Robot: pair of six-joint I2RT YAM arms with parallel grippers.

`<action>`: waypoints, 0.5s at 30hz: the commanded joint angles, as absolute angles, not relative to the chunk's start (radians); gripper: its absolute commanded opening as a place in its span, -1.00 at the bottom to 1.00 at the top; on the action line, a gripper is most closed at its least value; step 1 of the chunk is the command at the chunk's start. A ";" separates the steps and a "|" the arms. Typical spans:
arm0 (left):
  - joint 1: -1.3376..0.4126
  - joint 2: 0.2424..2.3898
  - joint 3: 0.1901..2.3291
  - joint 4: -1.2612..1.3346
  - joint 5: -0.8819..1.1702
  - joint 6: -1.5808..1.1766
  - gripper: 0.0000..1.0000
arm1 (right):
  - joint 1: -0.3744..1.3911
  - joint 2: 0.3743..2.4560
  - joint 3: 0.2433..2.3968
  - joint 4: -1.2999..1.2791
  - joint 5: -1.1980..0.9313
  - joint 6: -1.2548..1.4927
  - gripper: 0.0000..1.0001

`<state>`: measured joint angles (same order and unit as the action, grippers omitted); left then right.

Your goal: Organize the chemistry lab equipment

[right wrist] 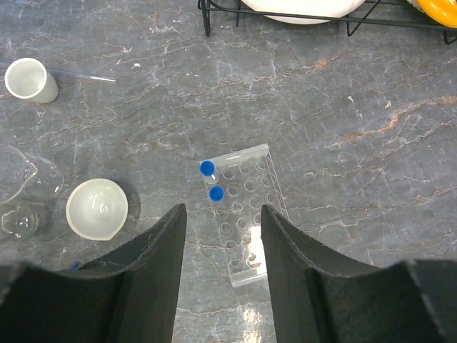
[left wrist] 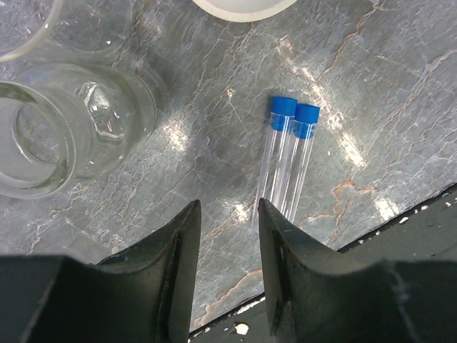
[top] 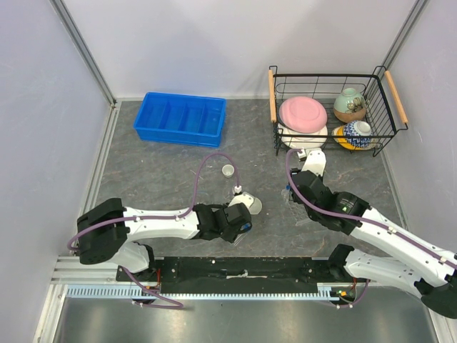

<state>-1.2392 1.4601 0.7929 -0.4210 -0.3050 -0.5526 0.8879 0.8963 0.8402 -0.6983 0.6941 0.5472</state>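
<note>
While the left pincer hung partly open over the grey surface with nothing between its fingers, two blue-capped tubes lay side by side just ahead — a glass vessel to their left. The right pincer, likewise parted and empty, hovered above the clear rack, where two more tubes stood — a white dish nearby.
</note>
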 commanded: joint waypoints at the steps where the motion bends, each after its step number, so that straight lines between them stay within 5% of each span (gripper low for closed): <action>1: -1.252 1.440 0.827 -0.402 -0.308 -0.565 -0.12 | 0.897 0.897 0.848 -0.692 0.701 0.555 0.06; 15: -1.279 1.474 0.833 -0.379 -0.299 -0.568 -0.15 | 0.911 0.899 0.842 -0.695 0.709 0.564 0.06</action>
